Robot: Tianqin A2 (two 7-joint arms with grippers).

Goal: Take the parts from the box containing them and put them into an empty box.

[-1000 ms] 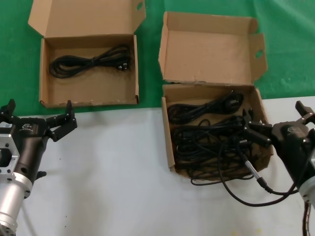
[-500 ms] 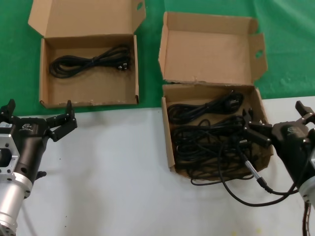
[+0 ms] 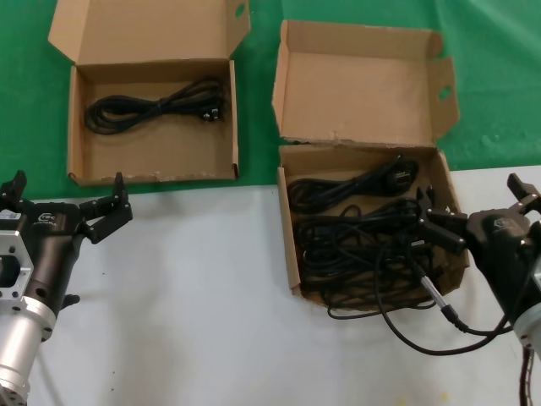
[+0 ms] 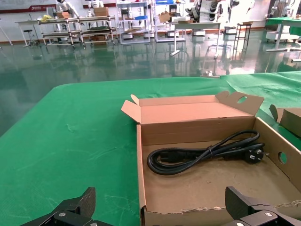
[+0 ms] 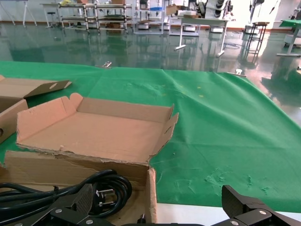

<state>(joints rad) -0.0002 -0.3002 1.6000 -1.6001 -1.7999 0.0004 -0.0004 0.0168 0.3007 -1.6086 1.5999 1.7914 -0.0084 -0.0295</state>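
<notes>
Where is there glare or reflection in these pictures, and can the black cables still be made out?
Head view: even light, no glare; the tangled cables in the deep box can still be made out as separate strands. Left wrist view: the shiny floor mirrors the shelving; the single cable is crisp. Right wrist view: bright window glare on the floor.

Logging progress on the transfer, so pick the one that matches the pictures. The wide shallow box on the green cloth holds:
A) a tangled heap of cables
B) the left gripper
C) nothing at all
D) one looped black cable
D: in the head view, a single looped cable lies alone in the wide shallow box, while the heap of cables fills the deeper box.
</notes>
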